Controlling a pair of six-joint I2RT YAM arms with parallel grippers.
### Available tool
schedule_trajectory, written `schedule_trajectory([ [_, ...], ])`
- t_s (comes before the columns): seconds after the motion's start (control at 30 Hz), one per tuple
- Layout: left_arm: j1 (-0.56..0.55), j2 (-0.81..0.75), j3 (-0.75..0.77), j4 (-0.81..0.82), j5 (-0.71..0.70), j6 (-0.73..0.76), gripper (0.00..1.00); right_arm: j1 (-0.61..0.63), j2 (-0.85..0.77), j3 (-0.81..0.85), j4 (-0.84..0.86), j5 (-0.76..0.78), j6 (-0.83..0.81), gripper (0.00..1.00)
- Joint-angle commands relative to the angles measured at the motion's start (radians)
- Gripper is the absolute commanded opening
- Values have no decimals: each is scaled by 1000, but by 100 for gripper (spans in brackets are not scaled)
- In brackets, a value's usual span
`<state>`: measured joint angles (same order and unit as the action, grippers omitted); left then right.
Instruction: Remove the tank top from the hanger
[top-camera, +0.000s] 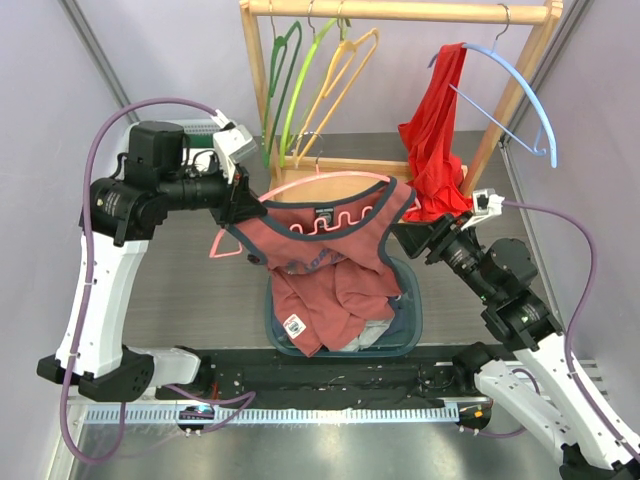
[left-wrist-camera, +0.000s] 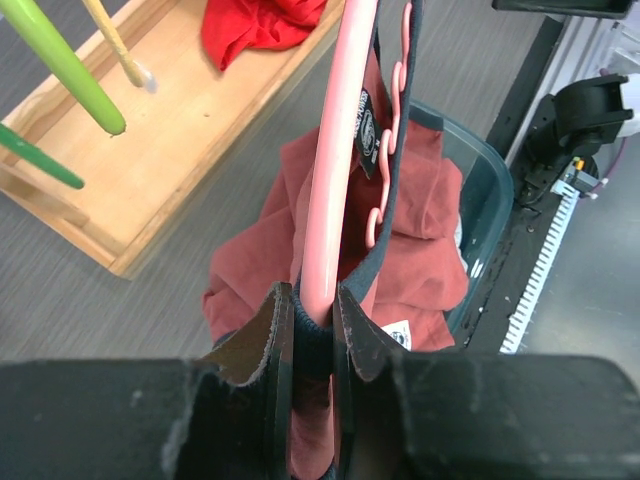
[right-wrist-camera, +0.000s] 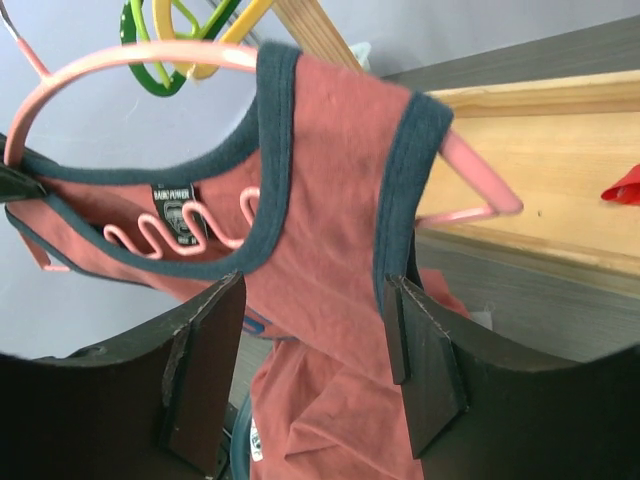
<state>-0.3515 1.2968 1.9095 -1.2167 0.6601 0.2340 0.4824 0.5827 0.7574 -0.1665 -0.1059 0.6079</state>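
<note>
Top external view: the tank top (top-camera: 330, 255) is on the pink hanger (top-camera: 320, 178), held up in the air right over the basket (top-camera: 412, 310). Its lower part hangs down to the basket rim, where more reddish cloth is piled.

Left gripper (top-camera: 238, 200) is clamped tight on the hanger's left end, and the left wrist view shows a bit of the dark trim pinched in with the pink bar.

Right gripper (top-camera: 405, 225) is at the other shoulder, jaws well apart with the right strap just ahead of them, not squeezing it. Can't quite tell if one pad (right-wrist-camera: 425, 350) is brushing the trim edge. The hanger's right tip pokes out bare past the strap.

The wooden rack (top-camera: 400, 10), with a red shirt (top-camera: 435, 140) on a blue hanger (top-camera: 520, 85), sits close behind the right arm, so that side is tight. Bare counter (top-camera: 190, 290) lies to the left of the basket.
</note>
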Motion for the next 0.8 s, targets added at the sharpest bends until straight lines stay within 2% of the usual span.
schedule_trajectory([
  [0.0, 2, -10, 39, 29, 87, -28, 0, -1, 26, 17, 140, 26, 23, 63],
  [0.2, 2, -11, 45, 19, 108, -30, 0, -1, 81, 13, 223, 3, 39, 56],
  [0.33, 2, -14, 57, 8, 115, -28, 0, -1, 100, 8, 229, -11, 41, 56],
  [0.57, 2, -4, 80, 0, 101, -12, 0, -1, 30, -3, 122, 0, 20, 63],
  [0.77, 2, 9, 111, -3, 101, -13, 0, 1, -17, -30, 62, 0, 20, 64],
])
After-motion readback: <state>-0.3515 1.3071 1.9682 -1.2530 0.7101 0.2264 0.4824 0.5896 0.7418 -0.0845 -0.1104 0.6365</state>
